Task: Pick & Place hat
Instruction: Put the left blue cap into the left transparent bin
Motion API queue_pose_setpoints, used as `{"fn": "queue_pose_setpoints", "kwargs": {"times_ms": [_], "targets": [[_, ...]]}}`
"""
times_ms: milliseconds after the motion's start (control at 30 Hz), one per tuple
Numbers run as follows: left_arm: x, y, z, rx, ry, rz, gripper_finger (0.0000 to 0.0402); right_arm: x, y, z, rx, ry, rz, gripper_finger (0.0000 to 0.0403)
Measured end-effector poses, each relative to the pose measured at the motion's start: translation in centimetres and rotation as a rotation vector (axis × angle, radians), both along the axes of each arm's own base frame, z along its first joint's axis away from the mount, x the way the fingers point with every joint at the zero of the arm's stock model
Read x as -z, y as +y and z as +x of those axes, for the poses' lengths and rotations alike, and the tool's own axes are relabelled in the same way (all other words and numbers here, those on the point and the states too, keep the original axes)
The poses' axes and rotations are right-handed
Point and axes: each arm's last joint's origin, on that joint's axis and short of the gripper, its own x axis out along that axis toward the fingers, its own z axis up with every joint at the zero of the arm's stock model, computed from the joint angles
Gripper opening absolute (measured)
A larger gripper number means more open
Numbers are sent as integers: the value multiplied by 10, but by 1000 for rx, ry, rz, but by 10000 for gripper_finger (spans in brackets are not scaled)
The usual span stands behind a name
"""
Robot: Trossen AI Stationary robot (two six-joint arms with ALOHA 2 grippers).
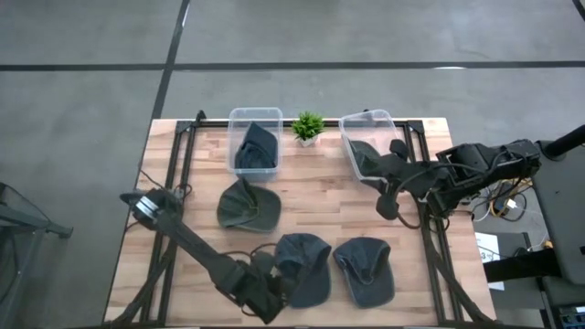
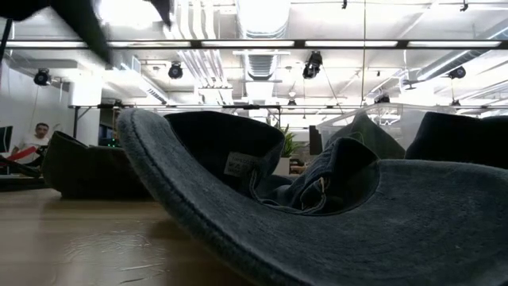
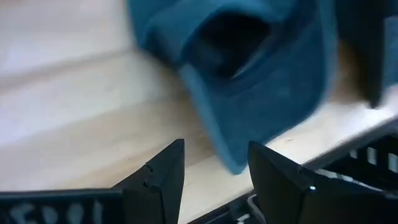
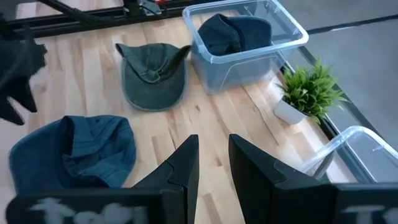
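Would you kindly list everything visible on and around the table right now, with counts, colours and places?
Soft denim caps: five. One grey-green left of the table's middle; two dark blue at the near edge; one dark blue inside the left bin; one grey-green inside the right bin.
Clear plastic bins: two, at the far edge. Each holds a cap; right one sits partly under the right arm.
Small green potted plant: one, between the bins.
Light wooden table: one.
Person: one, seated in the room beyond.
Left gripper: open, at the near edge by a blue cap's brim.
Right gripper: nearly closed, raised over the table's right side.
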Motion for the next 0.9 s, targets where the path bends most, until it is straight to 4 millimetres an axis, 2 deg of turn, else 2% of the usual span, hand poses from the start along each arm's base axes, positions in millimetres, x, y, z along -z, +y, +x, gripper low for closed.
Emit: {"fn": "queue_pose_setpoints", "kwargs": {"times_ms": [200,433,733,900], "targets": [[26,-10,-7,-52,16,-29,168,-1,0,1,-11,-3,-5,82],[42,-19,8,-87,-264,-140,168,-1,0,1,-13,-3,-7,82],[49,-17,3,-85,-209,-132,168,-1,0,1,-18,-1,-12,82],[51,-6,11,-115,-222,-89,168,-1,0,1,-17,-2,-11,82]]}}
